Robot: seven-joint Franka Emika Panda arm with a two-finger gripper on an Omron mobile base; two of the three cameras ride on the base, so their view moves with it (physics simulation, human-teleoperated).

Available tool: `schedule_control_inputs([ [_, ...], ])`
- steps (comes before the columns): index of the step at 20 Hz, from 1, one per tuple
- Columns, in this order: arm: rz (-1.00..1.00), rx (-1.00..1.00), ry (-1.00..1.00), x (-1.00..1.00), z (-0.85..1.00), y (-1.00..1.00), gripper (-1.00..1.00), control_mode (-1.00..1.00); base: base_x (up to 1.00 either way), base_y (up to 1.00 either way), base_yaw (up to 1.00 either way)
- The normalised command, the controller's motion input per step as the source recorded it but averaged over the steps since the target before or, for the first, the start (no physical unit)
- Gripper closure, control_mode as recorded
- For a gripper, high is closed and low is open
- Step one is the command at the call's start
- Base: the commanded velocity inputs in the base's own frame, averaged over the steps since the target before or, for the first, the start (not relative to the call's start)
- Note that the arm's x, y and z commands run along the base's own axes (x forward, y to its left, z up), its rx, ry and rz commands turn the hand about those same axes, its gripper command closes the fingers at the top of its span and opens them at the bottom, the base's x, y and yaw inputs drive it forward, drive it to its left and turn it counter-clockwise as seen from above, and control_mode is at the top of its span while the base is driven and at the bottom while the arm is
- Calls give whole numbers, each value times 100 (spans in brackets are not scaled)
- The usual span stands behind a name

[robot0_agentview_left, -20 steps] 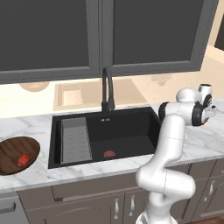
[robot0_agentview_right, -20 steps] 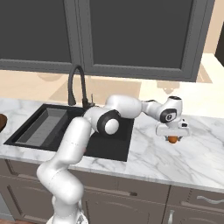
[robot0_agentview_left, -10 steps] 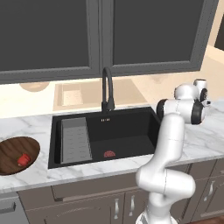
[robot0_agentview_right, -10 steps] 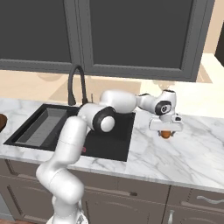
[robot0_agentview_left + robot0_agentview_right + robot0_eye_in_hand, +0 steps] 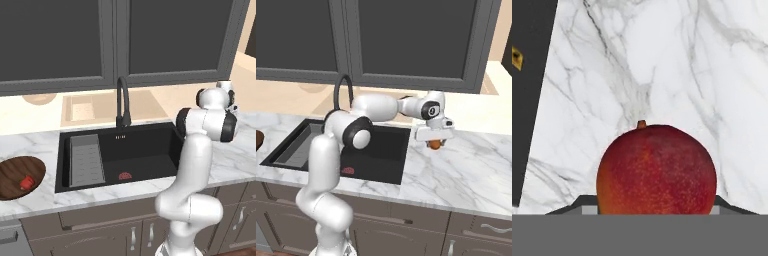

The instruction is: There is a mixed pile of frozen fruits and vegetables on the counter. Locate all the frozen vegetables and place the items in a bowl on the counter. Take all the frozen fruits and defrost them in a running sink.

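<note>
Key relation: the sink (image 5: 383, 147) lies to my left of my gripper (image 5: 435, 143), across the bench edge; the move I judge to come next turns on that sideways offset, since the fruit must end up over the basin and not over marble.

Gripper: closed around the orange-red round fruit (image 5: 656, 170), jaws standing fairly wide because the fruit is wide (in the hand view it sits between the finger tips, stem end pointing away from the camera).

Fruit relative to gripper: directly in it, held at its sides; it hangs just below the hand in the right base view (image 5: 434, 144), clear of the surface.

Fruit relative to bench: above the bench (image 5: 471, 170), near the right-hand rim of the sink and just outside it; in the hand view the black basin edge runs along the left border, with white veined marble under the fruit.

Long axis: none worth using (the fruit is nearly a ball), so wrist roll matters little for the release.

Faucet: the black gooseneck faucet (image 5: 122, 102) stands at the back of the sink, centred; I cannot tell whether water is running.

Elsewhere: the bowl (image 5: 12, 176) sits on the bench left of the sink, with a small bright red chunk (image 5: 27, 182) inside it.

Stage (my judgement): mid-carry of a fruit toward the sink.
</note>
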Motion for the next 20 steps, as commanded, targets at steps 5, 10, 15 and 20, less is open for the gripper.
schedule_control_inputs([
  [5,20,0,0,-42,5,74,100,-100,0,0,0],
  [10,17,6,0,-13,0,88,100,-100,0,0,0],
  [15,17,10,5,0,0,88,100,-100,0,0,0],
  [20,13,17,9,7,-1,88,100,-100,0,0,0],
])
